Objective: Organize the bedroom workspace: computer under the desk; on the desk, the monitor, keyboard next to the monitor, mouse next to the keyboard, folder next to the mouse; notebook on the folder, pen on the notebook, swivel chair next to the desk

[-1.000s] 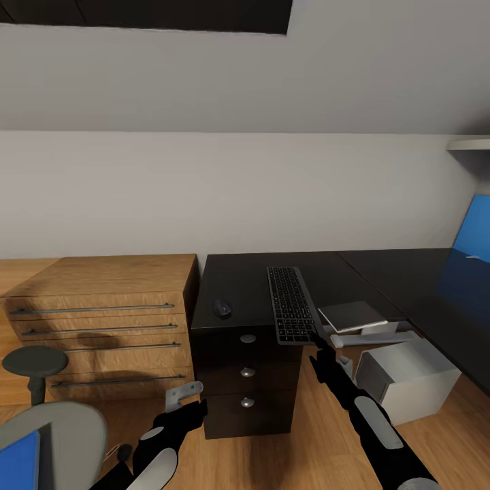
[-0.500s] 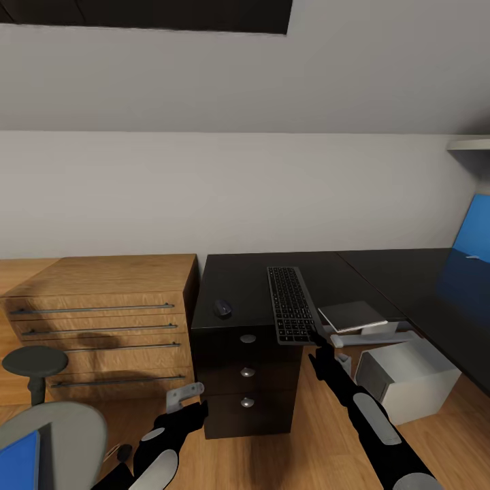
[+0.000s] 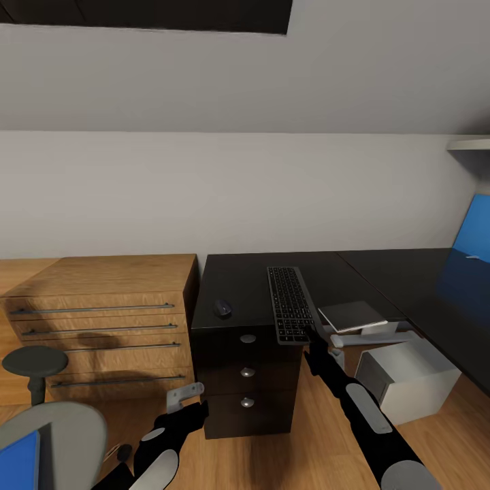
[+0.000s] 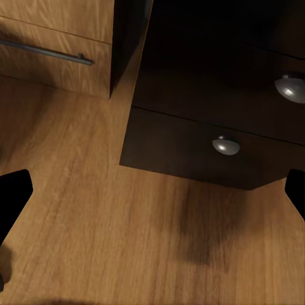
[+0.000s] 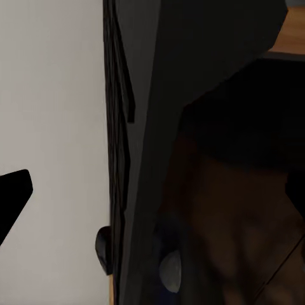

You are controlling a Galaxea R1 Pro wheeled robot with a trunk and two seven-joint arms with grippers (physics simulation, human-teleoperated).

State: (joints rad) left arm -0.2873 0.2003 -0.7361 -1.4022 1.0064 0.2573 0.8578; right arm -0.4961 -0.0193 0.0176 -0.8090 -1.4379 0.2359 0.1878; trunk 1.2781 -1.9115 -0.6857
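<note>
Keyboard lies lengthwise on the black drawer unit, near end overhanging its front edge, close to the front right corner. Mouse sits on the same top, toward the front left. Worktop runs off to the right with its blue back panel; notebook and computer are low beside the unit.

Step in hand, as we judge it: pick up the keyboard. We would close on the overhanging end, one finger above and one below, squarely across it, then lift level so it does not drag or tip.

Right claw is at that near end, touching or just short; we cannot tell how far its fingers are parted. Left claw hangs low before the drawers, fingers wide apart, holding nothing.
</note>
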